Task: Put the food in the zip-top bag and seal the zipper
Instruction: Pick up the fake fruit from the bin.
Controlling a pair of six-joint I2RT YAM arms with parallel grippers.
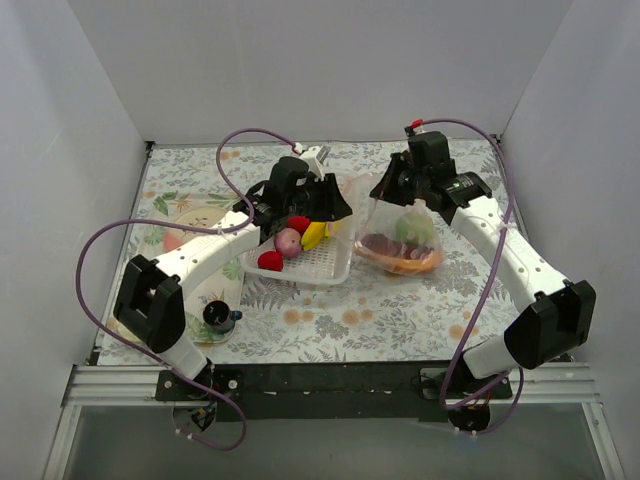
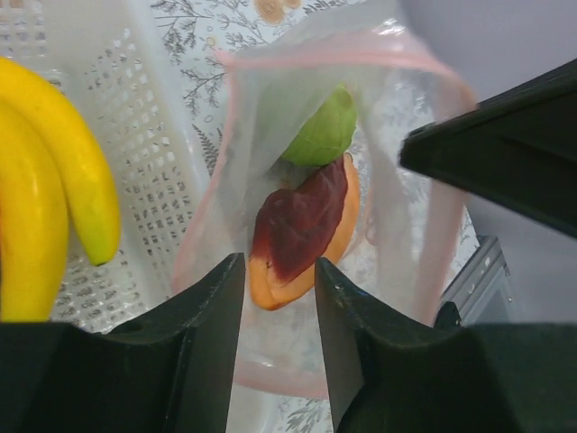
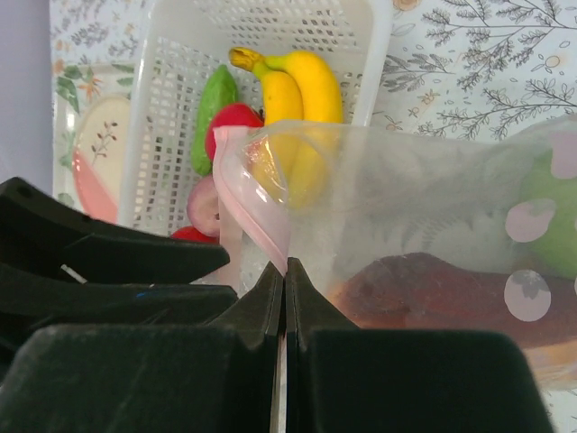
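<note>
Right claw (image 3: 285, 271) pinches the pink zipper (image 3: 257, 216) so the zip-top bag (image 3: 433, 198) hangs open toward the left claw (image 2: 278, 266), spread and empty, with bananas (image 2: 86, 180) beside it in the basket (image 2: 153, 153) and cabbage (image 2: 320, 135) already bagged straight ahead.

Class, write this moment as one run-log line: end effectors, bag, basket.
left end effector: open, empty | right end effector: shut on bag | bag: open, cabbage inside | basket: bananas inside
</note>
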